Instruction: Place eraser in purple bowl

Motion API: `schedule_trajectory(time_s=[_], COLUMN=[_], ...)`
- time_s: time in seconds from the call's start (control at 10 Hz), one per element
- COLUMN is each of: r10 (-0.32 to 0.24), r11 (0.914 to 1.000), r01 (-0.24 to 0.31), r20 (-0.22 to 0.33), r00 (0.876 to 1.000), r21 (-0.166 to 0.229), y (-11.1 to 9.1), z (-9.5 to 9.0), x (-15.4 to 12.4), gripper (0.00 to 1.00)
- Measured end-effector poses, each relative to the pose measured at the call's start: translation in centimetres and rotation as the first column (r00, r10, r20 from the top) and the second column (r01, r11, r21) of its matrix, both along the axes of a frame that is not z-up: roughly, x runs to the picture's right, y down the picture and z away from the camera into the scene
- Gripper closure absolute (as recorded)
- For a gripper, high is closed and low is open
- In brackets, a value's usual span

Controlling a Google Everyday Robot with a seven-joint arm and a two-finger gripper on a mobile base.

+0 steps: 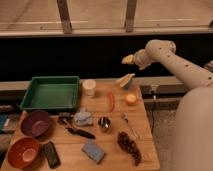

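While the gripper (129, 59) hangs up high by the back of the table (112, 160), the eraser (50, 154) lies flat at the front left. It is small, dark and rounded, just beside the red bowl (22, 151). The purple bowl (36, 123) sits near, behind it. I cannot tell if the gripper is open or closed. The arm (185, 67) is cut off at the right edge.
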State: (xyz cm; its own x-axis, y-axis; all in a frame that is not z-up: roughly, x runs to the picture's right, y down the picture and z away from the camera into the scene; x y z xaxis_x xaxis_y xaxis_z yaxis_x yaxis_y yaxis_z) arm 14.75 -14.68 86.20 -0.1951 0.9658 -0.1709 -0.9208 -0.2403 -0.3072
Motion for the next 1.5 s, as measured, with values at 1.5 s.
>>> schedule_trajectory(time_s=[1.5], r10=[-0.382], r11=[0.9176], r01=[0.397], r20=[0.34], r00=[0.86], r21=[0.027], y=[10.0], z=[-8.7], x=[-19.9], gripper=[0.3])
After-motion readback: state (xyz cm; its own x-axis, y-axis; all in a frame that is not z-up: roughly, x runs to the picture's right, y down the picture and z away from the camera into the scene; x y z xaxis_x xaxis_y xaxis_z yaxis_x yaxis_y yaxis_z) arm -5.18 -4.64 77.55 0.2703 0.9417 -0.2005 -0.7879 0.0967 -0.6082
